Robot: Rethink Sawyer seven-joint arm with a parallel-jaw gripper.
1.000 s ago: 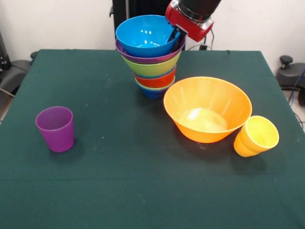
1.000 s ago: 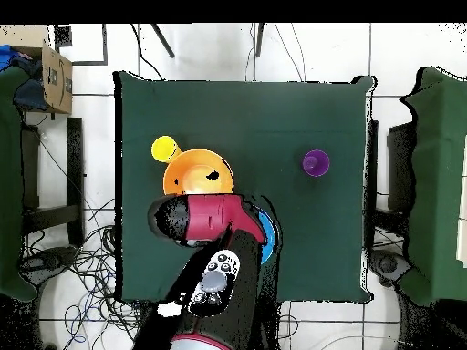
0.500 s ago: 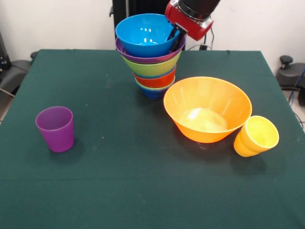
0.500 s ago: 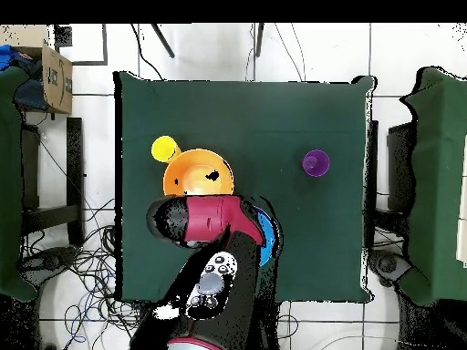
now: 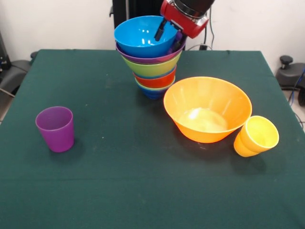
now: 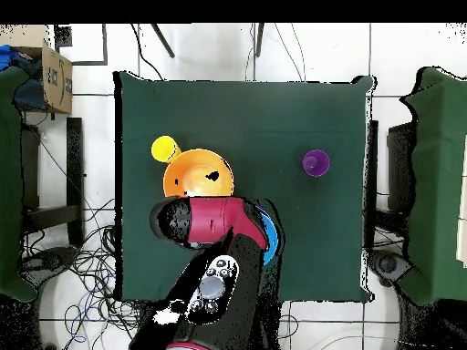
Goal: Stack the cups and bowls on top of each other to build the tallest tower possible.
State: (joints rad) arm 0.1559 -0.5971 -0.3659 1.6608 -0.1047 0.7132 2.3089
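The hand [image 5: 167,32] is lifting off the blue bowl [image 5: 143,36], fingers spread and empty, leaving it topping the tower [image 5: 151,57].

the red and black arm comes down from the top. its gripper [image 5: 167,33] points down and a little to the left. two dark fingers [image 5: 159,30] show, spread apart. from above, the red wrist covers them.

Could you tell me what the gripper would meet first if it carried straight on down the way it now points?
Most likely the inside of the blue bowl topping the tower: the gripper angles down over its rim. Depth is unclear, so it may already touch.
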